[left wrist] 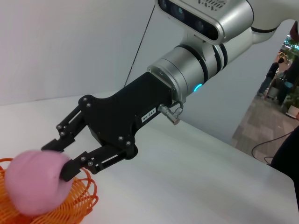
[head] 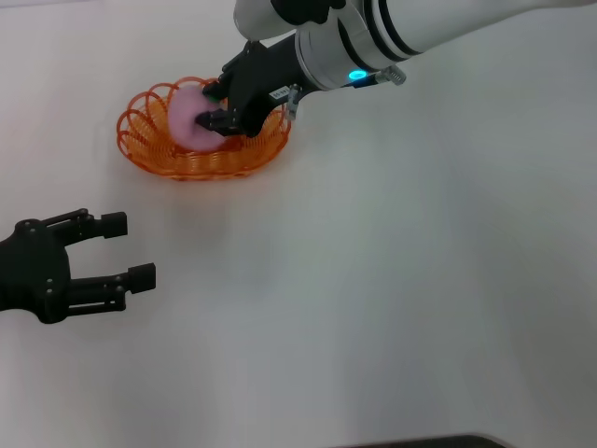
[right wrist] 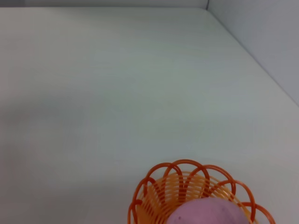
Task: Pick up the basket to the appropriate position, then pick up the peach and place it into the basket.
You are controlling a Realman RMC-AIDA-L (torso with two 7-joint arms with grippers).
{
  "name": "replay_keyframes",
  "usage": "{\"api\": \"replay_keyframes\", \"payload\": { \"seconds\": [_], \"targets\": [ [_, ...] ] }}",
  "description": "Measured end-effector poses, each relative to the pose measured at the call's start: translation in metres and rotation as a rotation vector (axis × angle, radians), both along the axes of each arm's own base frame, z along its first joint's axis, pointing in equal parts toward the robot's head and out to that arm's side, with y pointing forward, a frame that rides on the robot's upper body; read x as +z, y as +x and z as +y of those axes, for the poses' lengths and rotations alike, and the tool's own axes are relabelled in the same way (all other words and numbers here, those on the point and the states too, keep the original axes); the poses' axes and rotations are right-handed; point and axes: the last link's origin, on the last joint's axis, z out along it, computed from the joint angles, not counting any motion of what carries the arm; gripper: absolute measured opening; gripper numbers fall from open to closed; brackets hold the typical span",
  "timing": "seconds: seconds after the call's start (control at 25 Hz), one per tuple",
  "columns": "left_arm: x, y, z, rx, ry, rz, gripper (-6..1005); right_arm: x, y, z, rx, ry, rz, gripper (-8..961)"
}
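Observation:
The orange wire basket [head: 149,140] stands on the white table at the far left. The pink peach [head: 189,117] sits inside it. My right gripper [head: 211,106] reaches in from the upper right, its two black fingers opening at the peach's right side. The left wrist view shows the same: the right gripper [left wrist: 58,158] releasing the peach [left wrist: 32,184] over the basket. The right wrist view shows the basket [right wrist: 154,191] and the peach's top [right wrist: 205,212]. My left gripper [head: 126,250] is open and empty, low at the near left, well apart from the basket.
The white table [head: 392,280] spreads to the right and front. Its far edge [left wrist: 224,140] shows in the left wrist view, with a grey wall behind and a room beyond.

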Motion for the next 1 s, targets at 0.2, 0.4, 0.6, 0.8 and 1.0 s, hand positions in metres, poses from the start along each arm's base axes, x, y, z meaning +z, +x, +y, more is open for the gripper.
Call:
{"api": "replay_keyframes", "payload": {
  "seconds": [0.2,0.4,0.6,0.8,1.0],
  "targets": [
    [-0.001,0.001,0.0,-0.002,-0.008,-0.001,890,0.0,-0.001,0.0,-0.001,0.0,0.008,324],
    [-0.001,0.001,-0.001,-0.003,-0.012,-0.001,890,0.0,-0.002,0.0,-0.004,-0.002,0.014,481],
    [-0.001,0.001,-0.001,-0.004,-0.015,-0.002,890,0.004,-0.004,-0.002,-0.021,-0.02,0.06,637],
    [-0.002,0.002,-0.001,-0.011,-0.02,-0.002,890,0.031,-0.012,-0.008,-0.033,-0.071,0.224,652],
    [-0.003,0.004,0.0,-0.019,-0.023,0.0,890,0.071,-0.009,-0.014,-0.038,-0.126,0.332,649]
  ]
}}
